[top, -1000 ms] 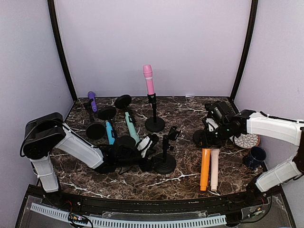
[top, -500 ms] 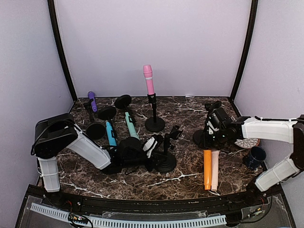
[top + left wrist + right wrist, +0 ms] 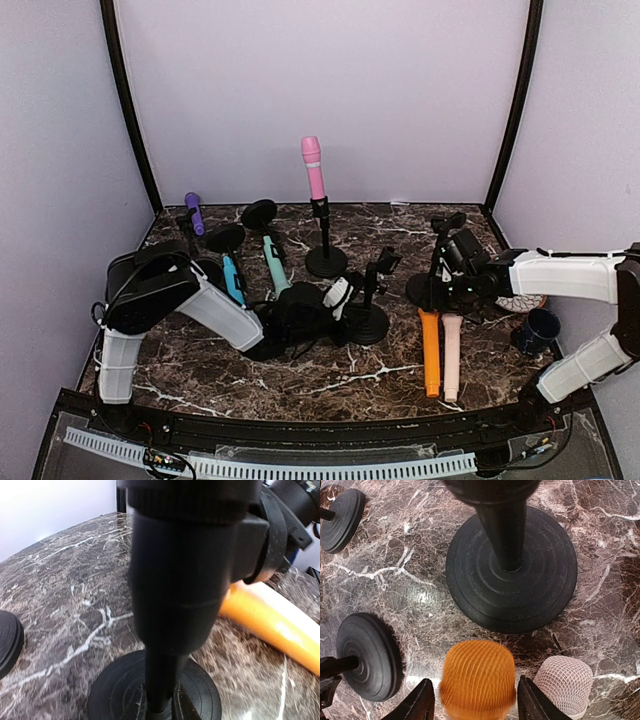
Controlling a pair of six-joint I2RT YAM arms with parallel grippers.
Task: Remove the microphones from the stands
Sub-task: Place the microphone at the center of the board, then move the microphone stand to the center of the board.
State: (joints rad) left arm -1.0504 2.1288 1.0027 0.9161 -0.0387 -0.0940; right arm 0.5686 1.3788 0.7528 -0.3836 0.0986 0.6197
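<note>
An orange microphone (image 3: 431, 352) lies on the marble table (image 3: 300, 385), its head (image 3: 477, 680) between my right gripper's fingers (image 3: 422, 702). My right gripper (image 3: 475, 682) stands open, with a narrow gap on each side of the head. Just beyond it is an empty black stand (image 3: 545, 580). My left gripper (image 3: 350, 298) is shut on the pole (image 3: 165, 670) of another empty stand (image 3: 366, 326) mid-table. A pink microphone (image 3: 313, 166) stands upright in its stand (image 3: 326, 262) at the back.
A beige microphone (image 3: 453, 355) lies beside the orange one. A purple microphone (image 3: 194, 213) in a stand, blue (image 3: 232, 281) and teal (image 3: 273, 263) microphones and spare stand bases crowd the back left. A blue mug (image 3: 540, 329) and a patterned disc (image 3: 524, 297) sit at the right.
My left gripper closed on the middle stand's pole and dragged that stand right and back. My right gripper dropped lower and opened around the orange microphone's head.
</note>
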